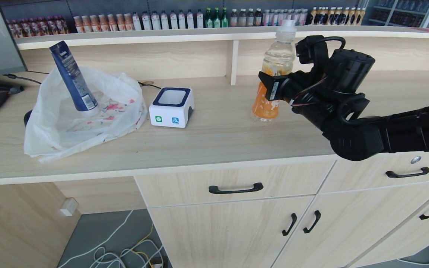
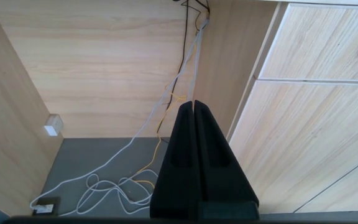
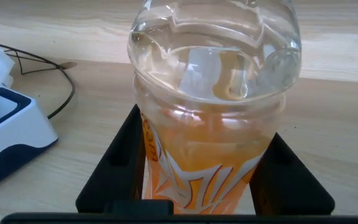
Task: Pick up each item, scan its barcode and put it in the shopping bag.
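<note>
Nearest to me, the left gripper (image 2: pixel 194 107) hangs below the table edge with its two black fingers pressed together and nothing between them. It points nearly level into the space under the table, where there are loose white and yellow cables (image 2: pixel 117 186) on the grey floor, beside the light wood cabinet doors (image 2: pixel 316 124). On the light wood table (image 1: pixel 218 137), towards its right side, I see the right gripper (image 1: pixel 273 86) closed on the clear plastic bottle of orange drink (image 1: pixel 277 61). In the right wrist view its black fingers sit against both sides of the orange label band. The bottle is upright, white cap on top, with its base at the table surface; I cannot tell whether it is resting or just lifted. Left of the bottle and well apart from it stands the white box-shaped barcode scanner with a dark blue rim (image 1: pixel 172 107). Just beside the scanner, further left, lies the white translucent plastic shopping bag (image 1: pixel 69 128), open. A dark blue squeeze tube (image 1: pixel 73 78) stands in it cap down, leaning left. Farthest back, a row of drink bottles (image 1: pixel 214 18) lines the raised shelf.
</note>
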Controlling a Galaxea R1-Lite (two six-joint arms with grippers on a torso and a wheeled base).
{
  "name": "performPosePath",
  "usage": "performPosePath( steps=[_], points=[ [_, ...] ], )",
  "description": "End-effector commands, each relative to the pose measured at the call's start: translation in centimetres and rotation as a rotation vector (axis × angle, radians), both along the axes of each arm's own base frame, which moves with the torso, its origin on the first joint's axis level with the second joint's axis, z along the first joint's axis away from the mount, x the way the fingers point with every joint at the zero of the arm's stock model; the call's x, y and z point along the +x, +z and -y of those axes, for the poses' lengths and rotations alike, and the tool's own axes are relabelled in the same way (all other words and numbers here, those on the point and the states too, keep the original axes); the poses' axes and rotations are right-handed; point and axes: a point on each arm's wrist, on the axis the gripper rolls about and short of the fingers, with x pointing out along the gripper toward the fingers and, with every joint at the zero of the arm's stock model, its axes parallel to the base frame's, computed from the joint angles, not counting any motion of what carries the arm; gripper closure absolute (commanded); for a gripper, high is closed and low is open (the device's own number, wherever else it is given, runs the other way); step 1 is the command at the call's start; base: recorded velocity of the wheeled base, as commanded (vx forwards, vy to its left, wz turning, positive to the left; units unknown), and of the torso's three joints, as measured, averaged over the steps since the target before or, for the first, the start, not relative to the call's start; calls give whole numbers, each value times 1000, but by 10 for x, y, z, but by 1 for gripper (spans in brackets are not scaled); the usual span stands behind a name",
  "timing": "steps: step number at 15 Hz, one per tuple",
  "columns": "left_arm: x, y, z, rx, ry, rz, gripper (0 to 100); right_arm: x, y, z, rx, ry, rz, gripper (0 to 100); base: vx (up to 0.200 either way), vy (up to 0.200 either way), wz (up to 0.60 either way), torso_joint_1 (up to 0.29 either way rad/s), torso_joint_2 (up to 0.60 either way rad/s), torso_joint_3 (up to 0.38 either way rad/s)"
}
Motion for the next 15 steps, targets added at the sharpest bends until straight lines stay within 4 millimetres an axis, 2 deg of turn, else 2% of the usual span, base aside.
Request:
performPosePath(
  steps=[1,5,7,11,15],
  points=[
    [0,0,0,0,0,0,100,-2,4,1,3,0,9,100,0,0,0,0,0,0],
    [0,0,0,0,0,0,100,-3,11,1,12,0,28,100,0,0,0,0,0,0],
    [0,0,0,0,0,0,100,-10,21,4,11,1,25,100,0,0,0,0,0,0],
    [0,0,0,0,0,0,100,-40,52,5,31,28,62,100,0,0,0,0,0,0],
    [0,0,0,0,0,0,100,-78,69,7,42,62,91,100,0,0,0,0,0,0]
  ],
)
